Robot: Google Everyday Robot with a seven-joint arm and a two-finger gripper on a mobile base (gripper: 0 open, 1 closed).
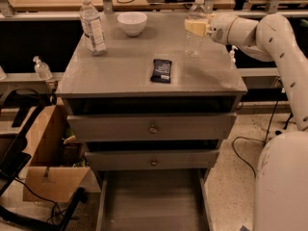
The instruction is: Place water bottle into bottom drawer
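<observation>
water bottle [193,44] upright near the far right corner of the grey cabinet top [125,76], white cap up, base seemingly down on the surface. gripper [192,27] at the bottle's upper body, pale fingers [188,26] pinched around it just under the shoulder, reaching in from the right on a white arm [262,32]. elsewhere on the top: a stouter bottle with a large white label [92,25] at the far left, a white bowl [132,23] near it, a dark flat packet [161,70] toward the middle, all well apart from the grasp. below, two upper drawers with round knobs [153,128]; under them the bottom drawer [154,201], pulled wide open, a plain grey tray with low side walls. judged step: grasp made, lift not yet begun. next move likely calls for raising the bottle straight up off the top, carrying it forward past the cabinet's front edge, then lowering it well down past both upper drawer fronts into the open tray. needs a steady hold on thin ribbed plastic, apt to slip or buckle, and care not to clip a drawer front on the way down.
</observation>
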